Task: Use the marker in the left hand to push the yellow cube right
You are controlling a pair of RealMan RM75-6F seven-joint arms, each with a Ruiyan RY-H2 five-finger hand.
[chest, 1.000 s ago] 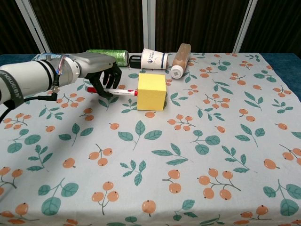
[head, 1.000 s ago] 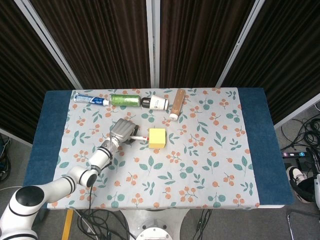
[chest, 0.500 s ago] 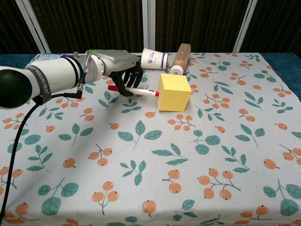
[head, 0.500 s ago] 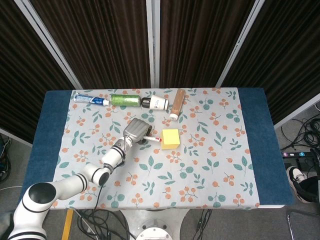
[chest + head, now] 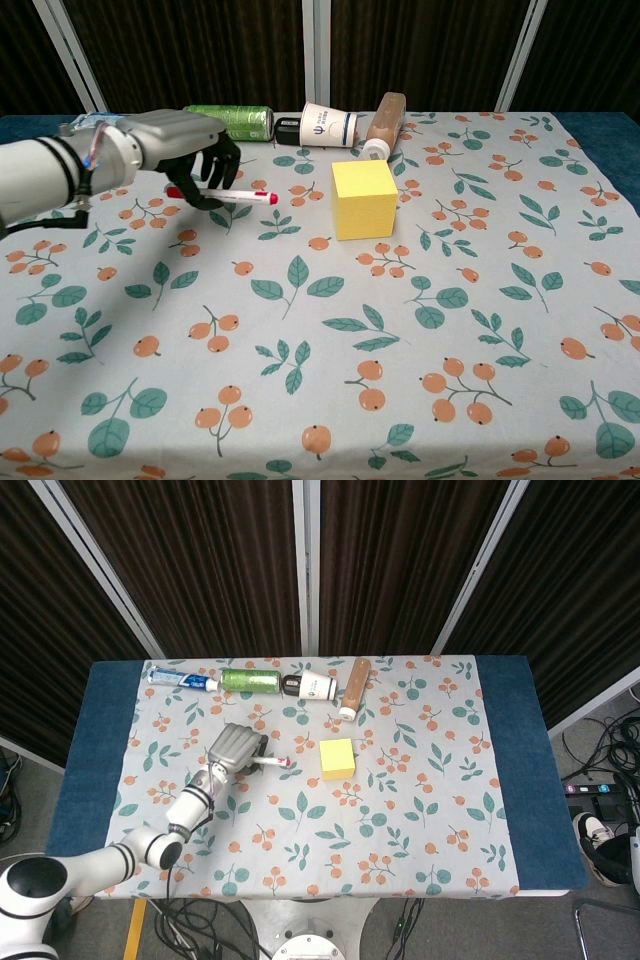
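One broad surface [image 5: 500, 780] carries everything, spread with a cloth printed in orange berries and green leaves, its flat weave giving a pushed thing an even bed to slide over. Along its far edge a row of bystanders lies on its sides, out of the working lane: a toothpaste tube [image 5: 182, 679], a green bottle [image 5: 249, 680], a paper cup [image 5: 316, 687] and a brown bottle [image 5: 354, 687], each well apart from the task's things. Left of centre the left hand [image 5: 185, 150] hovers low with its fingers curled around the marker [image 5: 228, 196], which it holds nearly level, red tip pointing right toward the cube; that lie suits a sideways shove with the tip as the contact point. A clear gap of cloth separates tip and cube, so nothing is pressing at this moment. The right hand shows in neither view. Near the middle of the cloth sits the yellow cube [image 5: 364, 198], resting flat on one face, pale matte yellow, with crisp edges and plain unmarked sides; the chest view shows its top, its front face and a narrow strip of its left side. I judge it light and likely to slide rather than tip if pushed low.
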